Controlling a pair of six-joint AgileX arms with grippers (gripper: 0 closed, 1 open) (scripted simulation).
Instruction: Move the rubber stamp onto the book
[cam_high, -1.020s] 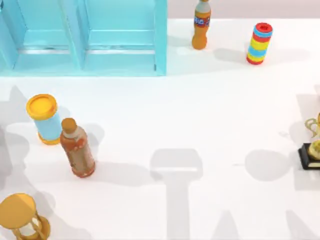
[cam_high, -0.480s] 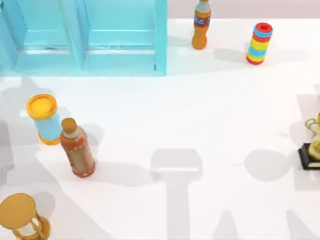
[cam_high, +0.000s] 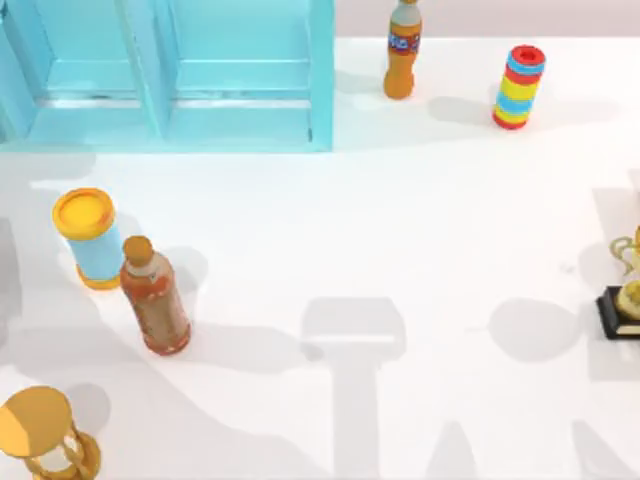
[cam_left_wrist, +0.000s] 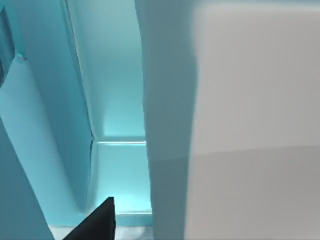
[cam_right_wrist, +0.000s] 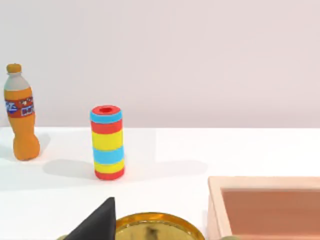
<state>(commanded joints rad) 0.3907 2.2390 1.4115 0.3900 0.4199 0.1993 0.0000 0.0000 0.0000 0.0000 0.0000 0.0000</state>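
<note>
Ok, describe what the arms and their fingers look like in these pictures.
Little of them is in frame. In the left wrist view, a flat matte black wedge with a straight edge and a pointed tip juts up by the light-blue cabinet. The right wrist view has a matching black wedge beside a gold rim. No cables or markings visible.

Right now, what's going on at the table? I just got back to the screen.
Nothing is being handled. The left wrist view looks close along the light-blue cabinet, which stands at the table's back left. The right wrist view faces an orange soda bottle and a striped cylinder at the back, with a gold trophy at the right edge of the table. A brownish-orange bottle, a yellow-lidded can and a golden hourglass stand on the left.
</note>
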